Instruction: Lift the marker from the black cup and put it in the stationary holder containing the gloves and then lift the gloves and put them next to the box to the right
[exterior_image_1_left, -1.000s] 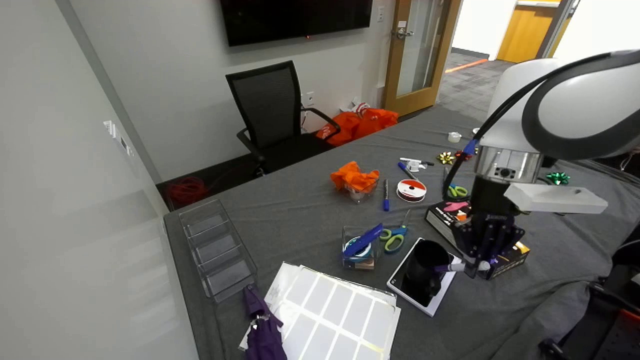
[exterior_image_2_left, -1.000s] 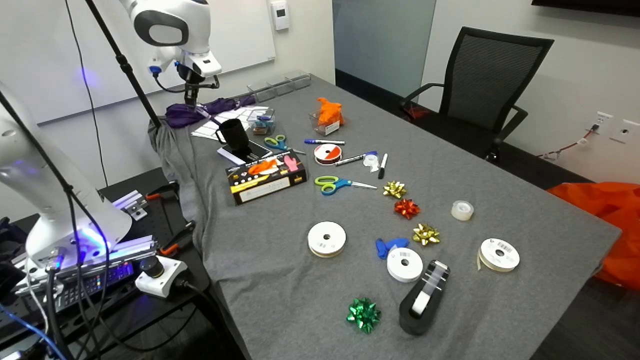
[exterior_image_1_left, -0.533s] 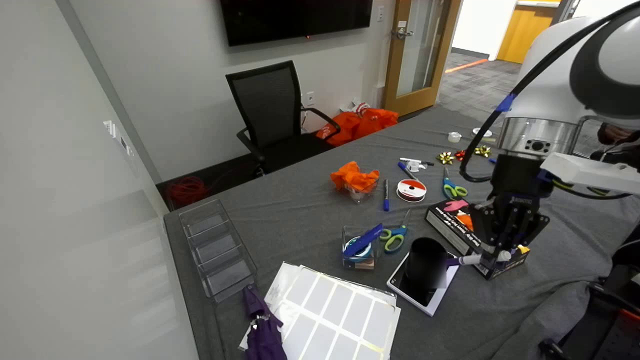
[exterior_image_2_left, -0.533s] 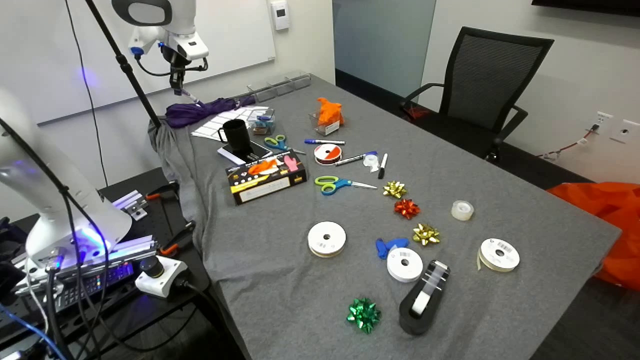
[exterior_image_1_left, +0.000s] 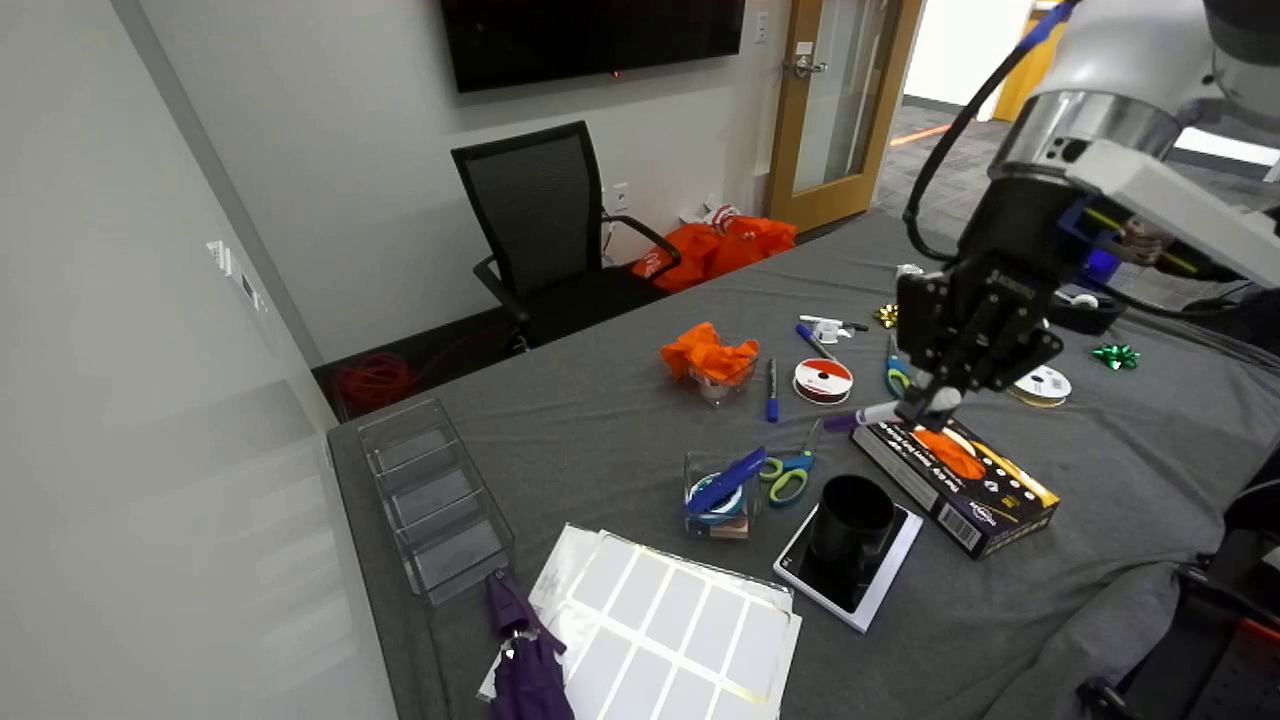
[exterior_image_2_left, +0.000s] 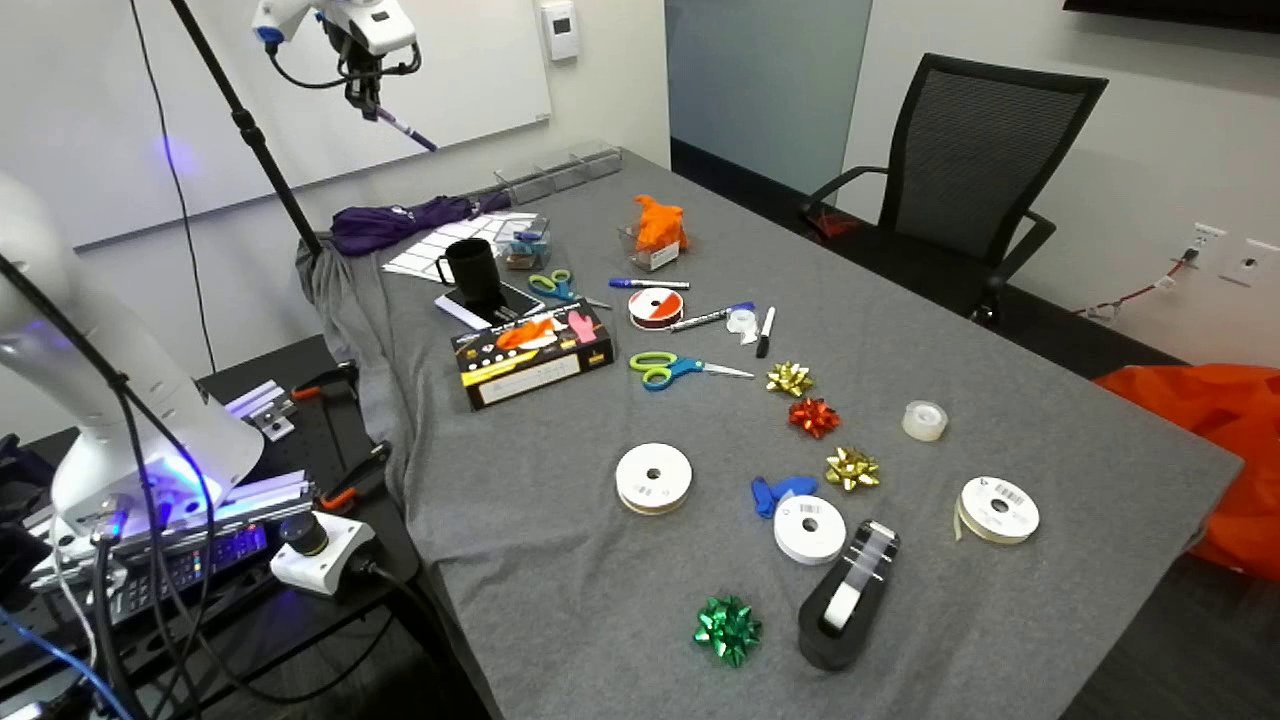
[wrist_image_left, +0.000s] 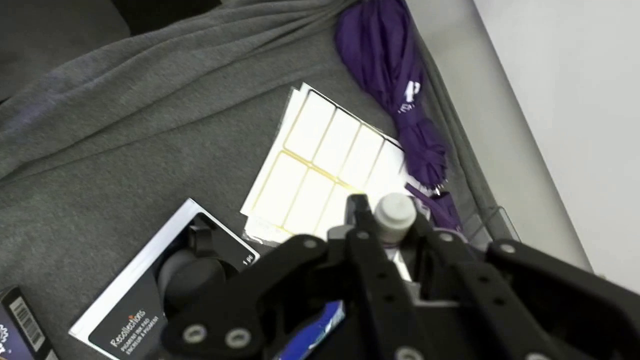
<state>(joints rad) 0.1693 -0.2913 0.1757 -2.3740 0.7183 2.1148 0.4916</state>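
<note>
From the remote station, I confirm that the gripper (wrist_image_left: 390, 218) pinches the marker (exterior_image_1_left: 878, 413): the wrist view presents its white end clamped between the jaws, whereas both exterior views present the purple-capped length projecting at a tilt. The marker is in the air, apart from the black cup (exterior_image_1_left: 853, 520), which stands upright on a flat package (wrist_image_left: 147, 292). Only the wrist view lets me read the package lettering, which includes "pigment ink pad". In both exterior views, the gloves (exterior_image_2_left: 658, 225), a bright orange bundle, sit in the clear holder (exterior_image_2_left: 662, 258). The black box (exterior_image_2_left: 530, 355) lies just beside the package; its pink glove print (exterior_image_2_left: 581, 326) shows in an exterior view, as does a black tape dispenser (exterior_image_2_left: 850, 595). The work surface is a grey cloth (exterior_image_2_left: 560, 570) that falls in folds at an edge. It carries label sheets (exterior_image_1_left: 660, 630), a purple umbrella (wrist_image_left: 382, 60), a clear divided tray (exterior_image_1_left: 430, 497), two pairs of scissors (exterior_image_2_left: 685, 367), ribbon spools (exterior_image_2_left: 640, 490), gift bows (exterior_image_2_left: 727, 628) and several other pens (exterior_image_2_left: 649, 284). Beyond it, I observe a mesh-backed chair (exterior_image_1_left: 540, 215) and orange bags (exterior_image_1_left: 725, 245) in both exterior views. A glazed wooden door (exterior_image_1_left: 840, 110) appears in an exterior view; a whiteboard (exterior_image_2_left: 480, 90) appears in an exterior view.
</note>
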